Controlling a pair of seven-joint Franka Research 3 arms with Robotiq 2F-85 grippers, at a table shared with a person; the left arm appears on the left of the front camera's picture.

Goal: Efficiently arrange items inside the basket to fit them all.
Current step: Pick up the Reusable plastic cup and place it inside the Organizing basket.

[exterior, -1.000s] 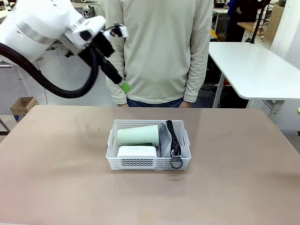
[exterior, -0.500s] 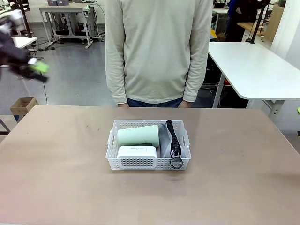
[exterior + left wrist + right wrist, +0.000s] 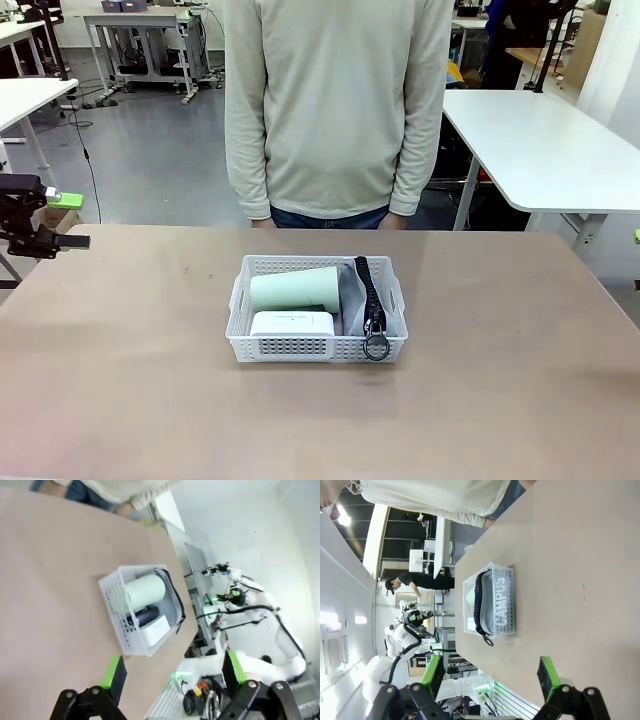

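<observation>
Left hand [image 3: 55, 215] sat at the worktop's [image 3: 120, 380] left edge, fingers apart, empty. Basket [image 3: 262, 346] mid-worktop held green cup [image 3: 293, 289], white box [image 3: 292, 323], grey pouch [image 3: 351, 292], stapler [image 3: 146, 615] tucked between. Right hand [image 3: 490, 677] apart, empty. Looked packed; best to stay clear. Lettering on the basket's side.

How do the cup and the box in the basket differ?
Colour: the cup is pale green, the box is white.
Shape: the cup is a round, tapered form lying on its side; the box is flat-faced and rectangular.
Place: the cup lies toward the person's side of the basket, the box against the robot-side wall.
Both are in the basket's left part, side by side, beside the grey pouch.
</observation>
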